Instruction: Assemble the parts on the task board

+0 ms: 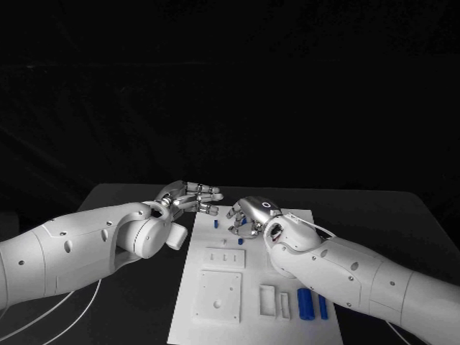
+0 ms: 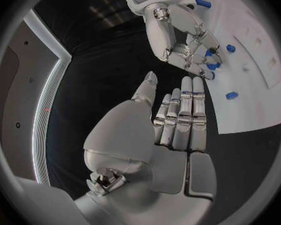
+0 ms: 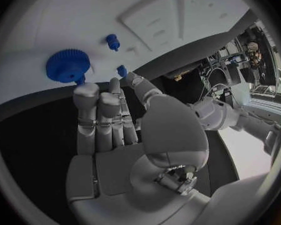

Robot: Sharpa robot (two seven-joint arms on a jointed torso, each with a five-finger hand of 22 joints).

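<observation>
I am hovering my right hand (image 1: 249,214), fingers loosely curled and empty, beside a blue gear (image 3: 68,65) on the task board (image 1: 222,316); my left hand (image 1: 189,198) is waiting nearby, fingers straight, holding nothing.

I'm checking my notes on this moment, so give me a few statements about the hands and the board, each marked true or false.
1. Both hands are at the far end of the board. True.
2. The left hand holds a blue gear. False: it holds nothing, and its fingers lie straight, side by side.
3. A blue gear lies on the board ahead of the right hand. True.
4. Two long blue parts lie at the board's near right corner. True.
5. The board sits on a white table. False: the table is black.
</observation>
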